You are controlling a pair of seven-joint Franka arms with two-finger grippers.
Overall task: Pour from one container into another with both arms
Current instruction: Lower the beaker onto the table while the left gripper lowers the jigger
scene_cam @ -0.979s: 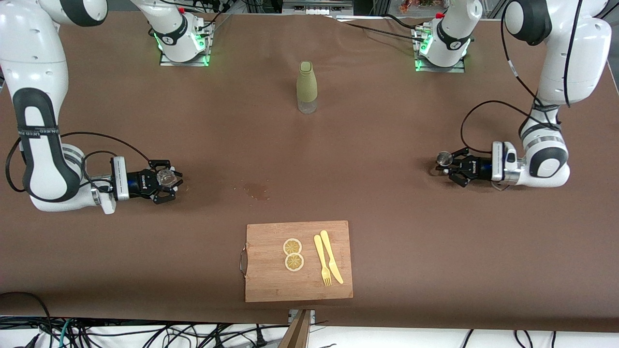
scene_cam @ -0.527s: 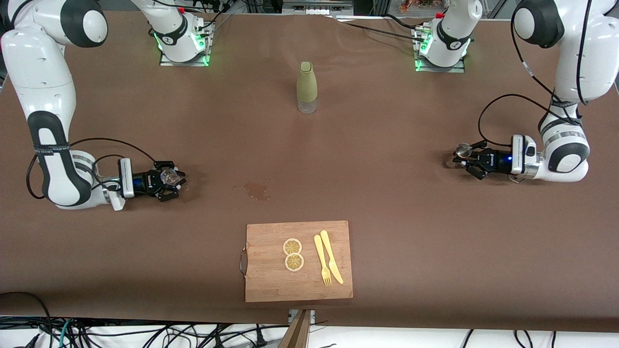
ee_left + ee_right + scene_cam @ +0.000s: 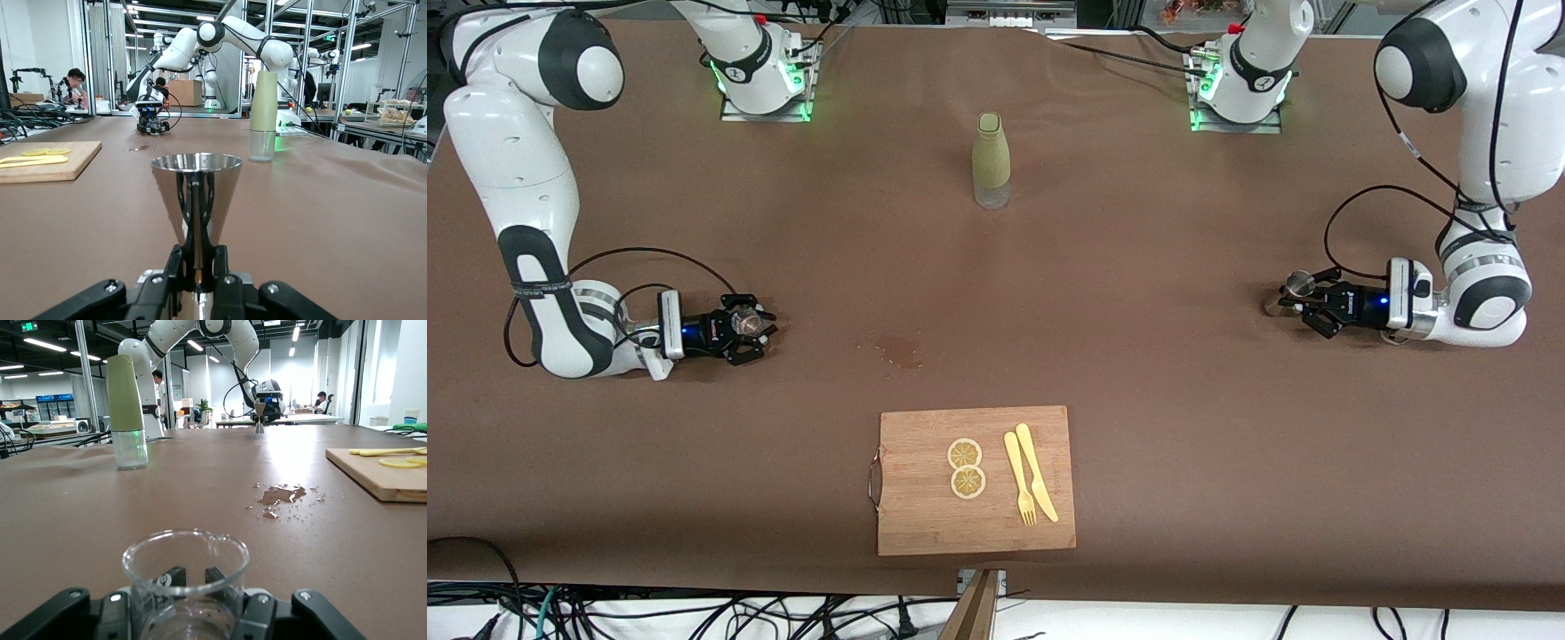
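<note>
Cutting board (image 3: 925,498) lies nearest the front camera, carrying two lemon slices (image 3: 966,468), a yellow fork (image 3: 1019,480) and a knife (image 3: 1036,471). Farther back, a small spill (image 3: 898,348) marks the brown table (image 3: 1138,373). Toward the right arm's end, the right gripper (image 3: 758,327) is clenched around the clear glass cup (image 3: 185,583), upright. Toward the left arm's end, the left gripper (image 3: 1288,298) clamps the steel jigger (image 3: 196,193) at its waist, upright. Farthest stands the green-sleeved bottle (image 3: 991,160).

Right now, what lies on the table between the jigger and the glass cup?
Mostly bare brown cloth. The front view shows only a small wet stain between the jigger in the left gripper and the glass cup in the right gripper.
</note>
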